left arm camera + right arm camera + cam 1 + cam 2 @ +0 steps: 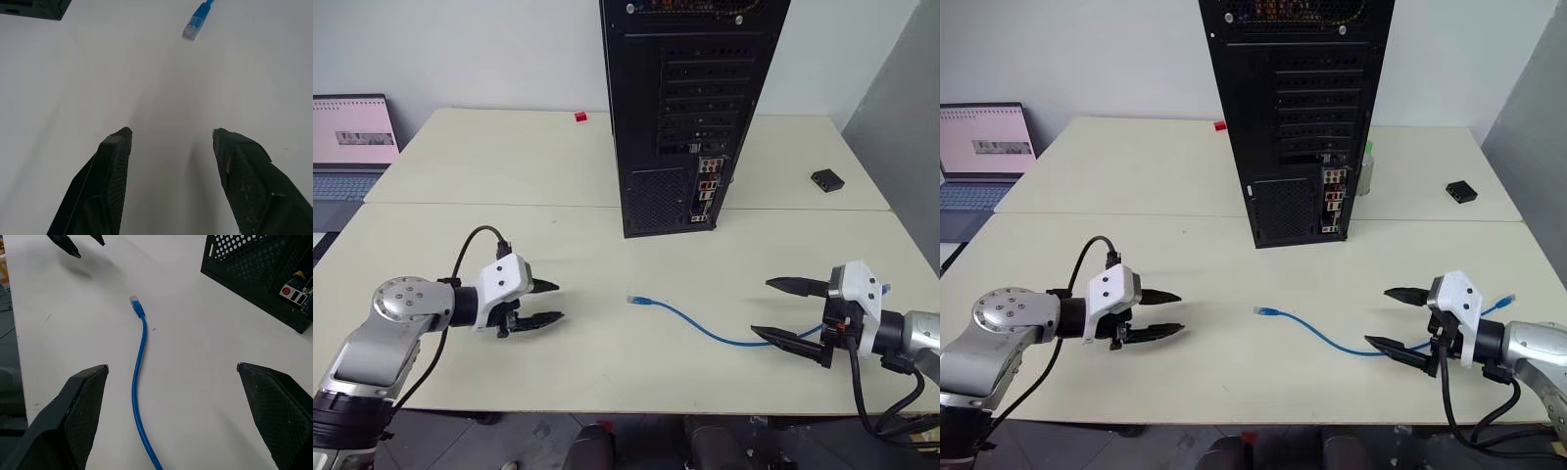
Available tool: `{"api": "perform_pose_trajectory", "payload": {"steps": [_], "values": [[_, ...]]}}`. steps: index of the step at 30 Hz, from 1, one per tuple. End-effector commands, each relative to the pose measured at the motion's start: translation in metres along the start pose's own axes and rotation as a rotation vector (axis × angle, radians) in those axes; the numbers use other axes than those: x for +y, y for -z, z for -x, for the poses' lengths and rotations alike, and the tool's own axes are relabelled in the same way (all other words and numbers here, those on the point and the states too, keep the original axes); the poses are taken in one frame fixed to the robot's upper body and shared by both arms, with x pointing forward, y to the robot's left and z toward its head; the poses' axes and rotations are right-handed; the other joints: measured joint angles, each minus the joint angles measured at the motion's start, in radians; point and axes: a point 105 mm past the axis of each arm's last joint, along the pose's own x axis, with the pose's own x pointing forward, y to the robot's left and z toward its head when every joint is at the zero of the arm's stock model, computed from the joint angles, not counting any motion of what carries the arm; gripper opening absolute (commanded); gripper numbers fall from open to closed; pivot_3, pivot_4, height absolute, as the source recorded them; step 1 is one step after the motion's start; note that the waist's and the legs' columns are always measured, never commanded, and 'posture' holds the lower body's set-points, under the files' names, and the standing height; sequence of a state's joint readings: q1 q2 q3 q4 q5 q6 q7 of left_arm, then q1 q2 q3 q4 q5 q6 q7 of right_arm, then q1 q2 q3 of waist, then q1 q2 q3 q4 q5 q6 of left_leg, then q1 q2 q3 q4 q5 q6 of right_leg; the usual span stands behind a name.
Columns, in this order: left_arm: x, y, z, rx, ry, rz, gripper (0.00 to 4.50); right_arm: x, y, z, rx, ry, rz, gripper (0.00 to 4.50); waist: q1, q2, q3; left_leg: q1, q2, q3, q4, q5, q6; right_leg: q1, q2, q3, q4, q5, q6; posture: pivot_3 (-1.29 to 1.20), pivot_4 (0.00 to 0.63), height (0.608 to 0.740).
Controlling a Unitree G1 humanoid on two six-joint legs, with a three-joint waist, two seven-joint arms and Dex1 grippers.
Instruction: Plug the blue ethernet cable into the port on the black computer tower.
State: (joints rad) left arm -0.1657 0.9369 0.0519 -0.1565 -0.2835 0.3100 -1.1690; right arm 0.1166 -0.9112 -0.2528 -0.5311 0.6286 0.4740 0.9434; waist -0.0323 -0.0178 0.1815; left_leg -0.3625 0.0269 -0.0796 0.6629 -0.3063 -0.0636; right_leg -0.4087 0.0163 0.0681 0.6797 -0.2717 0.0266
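Both hands, left and right, gape empty flanking the blue ethernet cable.

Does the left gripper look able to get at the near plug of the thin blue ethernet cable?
Probably yes: the open left gripper faces the plug of the thin blue ethernet cable across bare tabletop.

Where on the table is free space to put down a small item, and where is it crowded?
Free: the table between the laptop and the computer tower, and the near strip between the left gripper and the blue cable's plug. Crowded: around the open right gripper, where the cable runs.
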Motion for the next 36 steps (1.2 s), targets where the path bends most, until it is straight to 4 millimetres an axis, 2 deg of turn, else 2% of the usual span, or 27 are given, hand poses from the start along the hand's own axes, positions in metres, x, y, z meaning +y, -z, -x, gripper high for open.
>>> {"api": "perform_pose_trajectory", "payload": {"steps": [1, 9, 14, 19, 30, 36], "values": [[-0.003, -0.013, -0.001, -0.042, 0.017, -0.031, 2.81, 0.002, -0.007, 0.001, -0.006, -0.013, 0.029, 4.47, 0.0, 0.0, 0.0, 0.0, 0.0, 0.0, 0.0, 0.0, 0.0, 0.0, 0.0, 0.0, 0.0, 0.0, 0.0, 0.0, 0.15, 0.74], [-0.014, -0.013, -0.006, -0.047, 0.063, -0.042, 2.81, 0.009, -0.008, -0.001, 0.012, -0.028, 0.029, 4.47, 0.0, 0.0, 0.0, 0.0, 0.0, 0.0, 0.0, 0.0, 0.0, 0.0, 0.0, 0.0, 0.0, 0.0, 0.0, 0.0, 0.15, 0.74], [-0.019, -0.014, -0.012, -0.046, 0.079, -0.06, 2.81, 0.015, -0.008, -0.012, 0.013, -0.045, 0.028, 4.47, 0.0, 0.0, 0.0, 0.0, 0.0, 0.0, 0.0, 0.0, 0.0, 0.0, 0.0, 0.0, 0.0, 0.0, 0.0, 0.0, 0.15, 0.74], [-0.022, -0.007, -0.02, -0.013, 0.122, -0.112, 2.81, 0.014, 0.001, -0.041, 0.064, -0.043, 0.05, 4.47, 0.0, 0.0, 0.0, 0.0, 0.0, 0.0, 0.0, 0.0, 0.0, 0.0, 0.0, 0.0, 0.0, 0.0, 0.0, 0.0, 0.15, 0.74], [-0.022, -0.013, -0.028, -0.054, 0.153, -0.131, 2.81, 0.007, 0.009, -0.116, 0.041, -0.058, 0.059, 4.47, -0.001, -0.001, 0.001, 0.0, 0.0, 0.0, 0.001, 0.0, 0.0, -0.001, 0.0, 0.0, 0.001, 0.0, -0.001, 0.0, 0.15, 0.74], [-0.023, -0.013, -0.031, -0.06, 0.15, -0.141, 2.81, 0.012, 0.017, -0.146, 0.054, -0.078, 0.097, 4.47, -0.001, -0.001, 0.001, -0.001, 0.0, 0.0, 0.001, 0.0, 0.0, -0.002, 0.0, -0.001, 0.001, 0.001, -0.001, 0.0, 0.15, 0.74]]}}
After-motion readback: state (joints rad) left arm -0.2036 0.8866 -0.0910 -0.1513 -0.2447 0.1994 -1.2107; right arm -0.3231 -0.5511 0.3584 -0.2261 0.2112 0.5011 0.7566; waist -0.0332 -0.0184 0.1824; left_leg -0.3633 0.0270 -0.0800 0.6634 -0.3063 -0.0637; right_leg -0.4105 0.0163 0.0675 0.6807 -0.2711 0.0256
